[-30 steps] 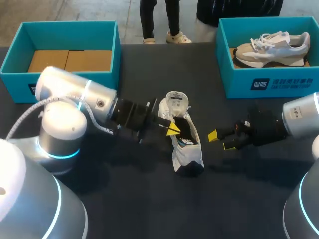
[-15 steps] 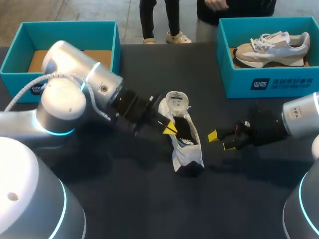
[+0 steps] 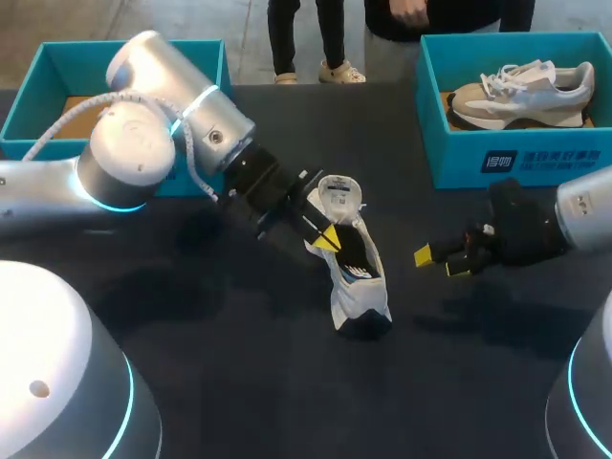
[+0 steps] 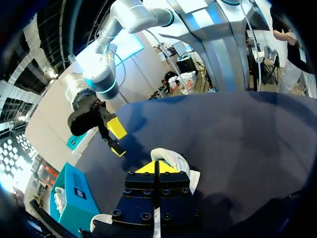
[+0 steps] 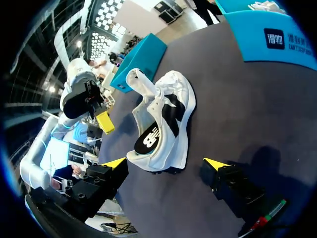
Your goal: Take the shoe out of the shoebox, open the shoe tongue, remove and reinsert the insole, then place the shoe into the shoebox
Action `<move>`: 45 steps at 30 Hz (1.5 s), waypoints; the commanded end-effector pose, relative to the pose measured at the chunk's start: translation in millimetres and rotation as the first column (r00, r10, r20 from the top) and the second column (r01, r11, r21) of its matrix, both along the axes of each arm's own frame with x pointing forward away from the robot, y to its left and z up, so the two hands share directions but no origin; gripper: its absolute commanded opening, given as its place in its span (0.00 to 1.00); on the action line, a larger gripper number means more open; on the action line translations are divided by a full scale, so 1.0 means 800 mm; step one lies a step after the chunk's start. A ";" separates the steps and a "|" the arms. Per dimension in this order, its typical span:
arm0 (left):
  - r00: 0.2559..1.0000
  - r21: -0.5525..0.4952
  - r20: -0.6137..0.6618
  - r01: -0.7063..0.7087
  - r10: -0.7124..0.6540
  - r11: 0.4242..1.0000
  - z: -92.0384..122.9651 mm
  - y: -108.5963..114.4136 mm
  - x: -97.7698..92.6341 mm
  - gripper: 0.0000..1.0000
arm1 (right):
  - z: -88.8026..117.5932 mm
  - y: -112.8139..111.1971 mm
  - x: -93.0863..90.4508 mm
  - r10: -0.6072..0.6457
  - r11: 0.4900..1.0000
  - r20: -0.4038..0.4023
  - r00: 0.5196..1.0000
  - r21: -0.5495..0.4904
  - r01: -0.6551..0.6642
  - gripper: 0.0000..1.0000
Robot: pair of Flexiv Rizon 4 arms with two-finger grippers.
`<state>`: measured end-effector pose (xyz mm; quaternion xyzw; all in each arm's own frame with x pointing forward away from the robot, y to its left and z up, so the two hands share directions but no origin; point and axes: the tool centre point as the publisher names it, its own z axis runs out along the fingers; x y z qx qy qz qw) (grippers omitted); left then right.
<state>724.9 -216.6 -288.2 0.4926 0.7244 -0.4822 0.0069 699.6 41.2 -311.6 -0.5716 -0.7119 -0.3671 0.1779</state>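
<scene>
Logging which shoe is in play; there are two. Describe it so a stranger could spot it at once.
On the dark table, look to the middle, between the left end effector and the right end effector. The white-and-black shoe lies there on the bare tabletop; the other shoe, beige and white, sits in the teal box at the far right.

Light came down evenly from overhead, and the dark table (image 3: pixel 239 382) soaked it up. Soft shadows pooled under the right gripper (image 3: pixel 442 263) and beside the left arm (image 3: pixel 143 67), whose silver shell caught white glare.
</scene>
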 end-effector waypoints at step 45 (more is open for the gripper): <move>0.922 0.269 0.034 0.363 -0.386 0.892 -0.013 -0.011 -0.009 0.00 | 0.134 -0.133 0.009 0.117 0.951 0.084 0.990 -0.297 -0.087 1.00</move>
